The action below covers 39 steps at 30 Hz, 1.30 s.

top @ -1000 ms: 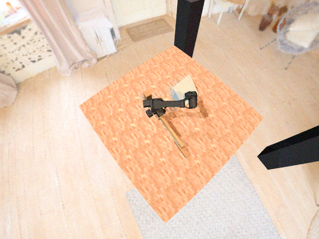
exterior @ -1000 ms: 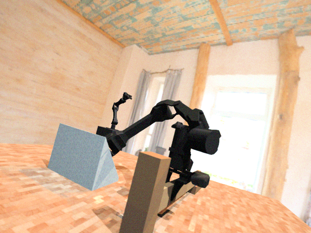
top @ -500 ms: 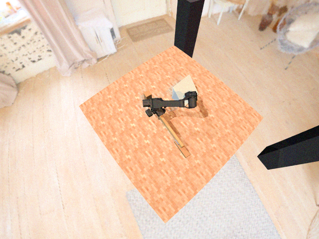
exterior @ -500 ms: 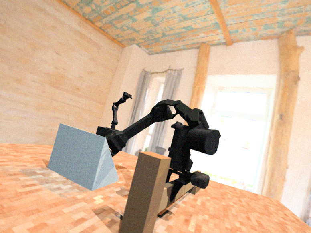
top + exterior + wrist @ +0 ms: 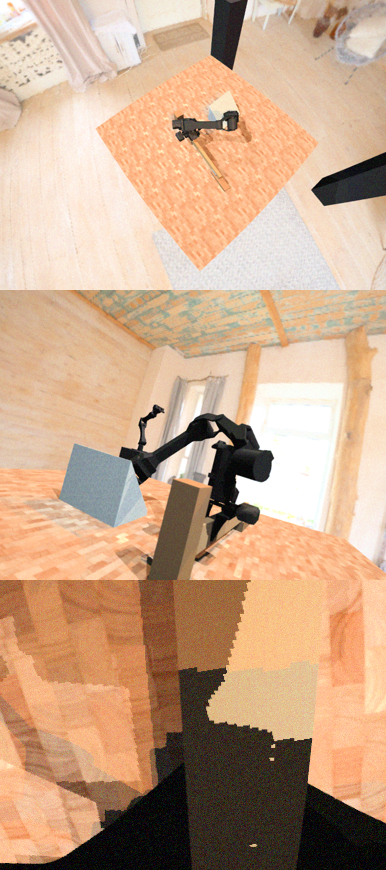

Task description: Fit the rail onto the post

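The gripper (image 5: 190, 136) is clamped on the near end of the rail (image 5: 207, 157), whose long axis runs away toward the footboard block (image 5: 225, 184), with the post (image 5: 180, 527) just beside the held end.

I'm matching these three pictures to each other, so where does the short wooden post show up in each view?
Top: the post peeks out just upper-left of the arm's wrist, near the table's middle.
Exterior: the post stands large in the lower centre foreground, in front of the tool.
Wrist: cannot tell; the blocks ahead of the tool are too unclear to name.
Shared landmark: the rail, gripped by the tool.
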Available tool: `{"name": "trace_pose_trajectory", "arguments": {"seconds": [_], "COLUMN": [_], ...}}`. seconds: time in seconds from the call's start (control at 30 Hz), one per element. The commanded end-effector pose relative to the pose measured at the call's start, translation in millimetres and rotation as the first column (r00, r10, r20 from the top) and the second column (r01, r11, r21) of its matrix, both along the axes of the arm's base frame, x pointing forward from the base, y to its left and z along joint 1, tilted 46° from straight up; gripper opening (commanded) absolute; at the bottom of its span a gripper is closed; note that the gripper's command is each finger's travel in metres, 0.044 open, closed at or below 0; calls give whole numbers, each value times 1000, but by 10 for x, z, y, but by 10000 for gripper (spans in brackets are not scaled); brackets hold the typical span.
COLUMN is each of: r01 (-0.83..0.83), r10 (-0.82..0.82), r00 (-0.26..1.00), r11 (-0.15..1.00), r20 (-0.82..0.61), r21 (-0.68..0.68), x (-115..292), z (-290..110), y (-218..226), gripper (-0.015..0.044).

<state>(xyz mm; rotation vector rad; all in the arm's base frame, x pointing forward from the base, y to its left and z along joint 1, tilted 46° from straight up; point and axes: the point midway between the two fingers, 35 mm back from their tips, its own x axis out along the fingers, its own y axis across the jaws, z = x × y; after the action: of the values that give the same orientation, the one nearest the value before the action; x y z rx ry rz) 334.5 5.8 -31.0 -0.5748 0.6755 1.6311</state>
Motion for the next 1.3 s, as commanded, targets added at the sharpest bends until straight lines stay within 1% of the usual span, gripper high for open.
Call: {"name": "trace_pose_trajectory", "arguments": {"seconds": [0.0,1.27], "r01": [5,5], "r10": [-5,-5], "r00": [1000,1000], "r11": [1000,1000], "r20": [8,9], "r21": [-2,-3], "x": [21,21], "z": [0,-82], "y": [-44,-123], "gripper": [0,0]}}
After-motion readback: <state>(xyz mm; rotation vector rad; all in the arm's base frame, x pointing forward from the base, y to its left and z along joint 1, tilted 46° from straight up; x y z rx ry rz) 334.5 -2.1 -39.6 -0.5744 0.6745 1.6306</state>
